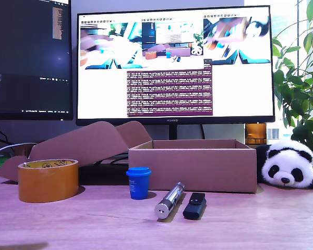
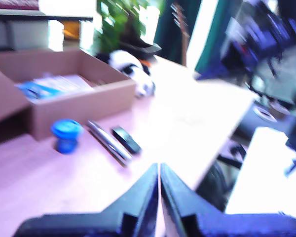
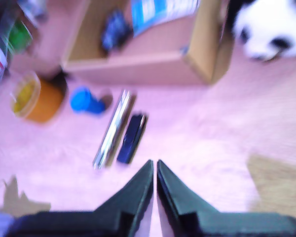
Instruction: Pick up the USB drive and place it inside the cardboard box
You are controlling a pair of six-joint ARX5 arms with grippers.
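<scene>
You have the monitor (image 1: 173, 62) filling the back of the exterior view, and in front of it the wooden table (image 1: 250, 219) with everything laid out. The cardboard box (image 1: 193, 164) sits at mid-table, open-topped, with a blue printed sheet (image 3: 160, 12) and a dark item lying inside it, as the second wrist view shows. A loose bent cardboard flap (image 1: 78, 146) lies behind it toward the exterior view's left, and the panda toy (image 1: 288, 165) rests beside the box on the exterior view's right. The roll of brown tape (image 1: 47, 179) stands on the exterior view's left, well apart from the box.

Only a small dark piece of one arm appears in the exterior view, at its left edge. Your first gripper (image 2: 159, 170) hangs above the table, angled down toward the objects from a distance, its fingers (image 2: 143, 190) drawn together with only a thin slit between them, holding nothing. Your second gripper (image 3: 154, 168) looks almost straight down at the table, its fingers (image 3: 138, 185) likewise nearly closed and empty, its tips short of the stick's near end.

The blue cup (image 1: 139, 182) stands just in front of the box. The silver cylinder (image 1: 169, 199) lies beside it, and the USB drive (image 1: 194, 205) lies flat on the table just beside the cylinder, on the exterior view's right of it, outside the box and near its front wall.
</scene>
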